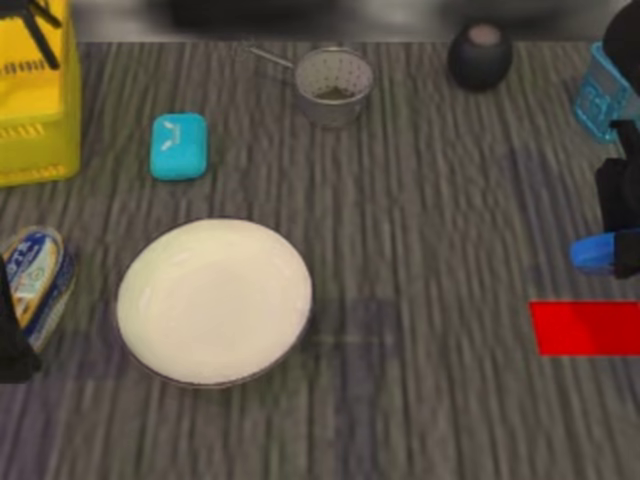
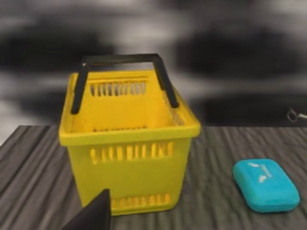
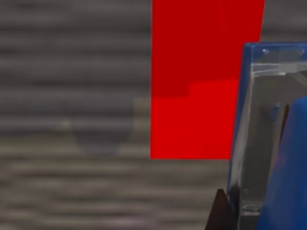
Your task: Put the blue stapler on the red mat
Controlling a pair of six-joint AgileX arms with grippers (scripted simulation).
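The blue stapler [image 1: 603, 251] hangs at the table's far right, just above the far edge of the red mat [image 1: 585, 328], with my right gripper [image 1: 624, 250] shut on it. The right wrist view shows the stapler [image 3: 288, 158] close up, with its silvery underside beside one dark finger [image 3: 219, 213]. In that same view the red mat [image 3: 201, 81] lies on the table beneath and ahead. My left gripper [image 1: 14, 345] stays parked at the left edge, open and holding nothing; one of its fingers [image 2: 93, 214] shows in the left wrist view.
A white plate [image 1: 213, 300] sits left of centre, a cyan block [image 1: 179, 146] behind it. A yellow basket [image 1: 35, 100] stands at the back left, with an oval tin [image 1: 38, 280] near the left arm. Along the back stand a metal strainer [image 1: 333, 85], a dark round object [image 1: 480, 55] and a translucent blue container [image 1: 603, 98].
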